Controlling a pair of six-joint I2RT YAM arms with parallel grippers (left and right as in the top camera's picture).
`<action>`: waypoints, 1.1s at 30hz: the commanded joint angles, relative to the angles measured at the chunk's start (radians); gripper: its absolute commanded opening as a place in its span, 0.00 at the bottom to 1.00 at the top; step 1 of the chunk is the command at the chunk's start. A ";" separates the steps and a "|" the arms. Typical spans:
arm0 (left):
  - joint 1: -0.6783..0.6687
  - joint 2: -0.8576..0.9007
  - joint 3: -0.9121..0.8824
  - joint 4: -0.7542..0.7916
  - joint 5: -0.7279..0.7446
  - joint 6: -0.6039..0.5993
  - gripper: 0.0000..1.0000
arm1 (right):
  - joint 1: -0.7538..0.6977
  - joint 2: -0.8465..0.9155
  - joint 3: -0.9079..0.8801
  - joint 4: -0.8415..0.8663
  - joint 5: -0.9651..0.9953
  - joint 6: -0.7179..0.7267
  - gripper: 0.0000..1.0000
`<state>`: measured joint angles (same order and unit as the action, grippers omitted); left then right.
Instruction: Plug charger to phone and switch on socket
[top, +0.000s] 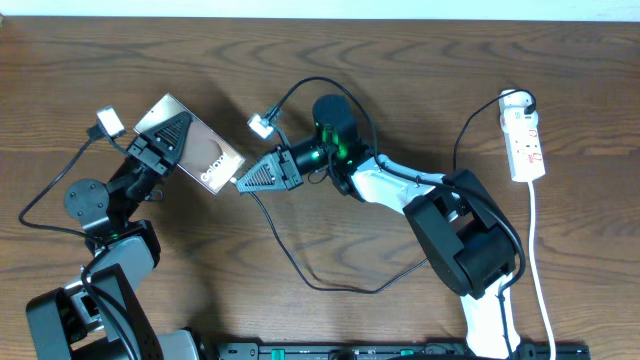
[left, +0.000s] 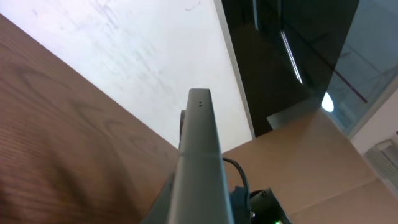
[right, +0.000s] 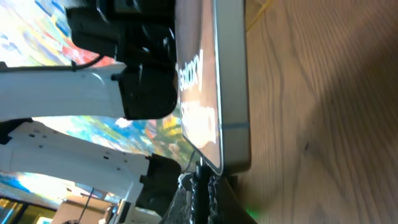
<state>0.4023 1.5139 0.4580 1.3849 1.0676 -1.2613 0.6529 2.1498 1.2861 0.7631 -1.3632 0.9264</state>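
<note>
The phone (top: 200, 150) is a brownish-grey slab with white lettering, held off the table at the left. My left gripper (top: 168, 135) is shut on its far end. In the left wrist view only the phone's thin edge (left: 199, 155) shows, rising from between the jaws. My right gripper (top: 244, 182) is shut on the charger's black plug tip (right: 201, 177), which meets the phone's lower end (right: 217, 93). I cannot tell how deep the tip sits. The charger cable (top: 300, 270) loops across the table. The socket (top: 526, 135), a white strip with red marks, lies at the far right.
The socket's white cord (top: 540, 260) runs down the right side to the front edge. A black plug (top: 522, 100) sits at the socket's top end. A black rail (top: 400, 350) lines the table's front. Bare wood lies between the right arm and the socket.
</note>
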 joint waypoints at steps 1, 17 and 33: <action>-0.023 -0.012 -0.007 0.003 0.109 -0.019 0.07 | 0.007 -0.005 0.028 0.054 0.163 0.056 0.01; -0.022 -0.012 -0.007 0.003 0.094 -0.019 0.07 | 0.007 -0.005 0.028 0.072 0.203 0.084 0.01; 0.032 -0.012 -0.007 0.000 -0.029 -0.052 0.08 | 0.007 -0.005 0.028 0.058 0.154 0.083 0.01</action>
<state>0.4133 1.5139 0.4576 1.3720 1.0145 -1.2842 0.6537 2.1498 1.2861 0.8204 -1.2701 1.0042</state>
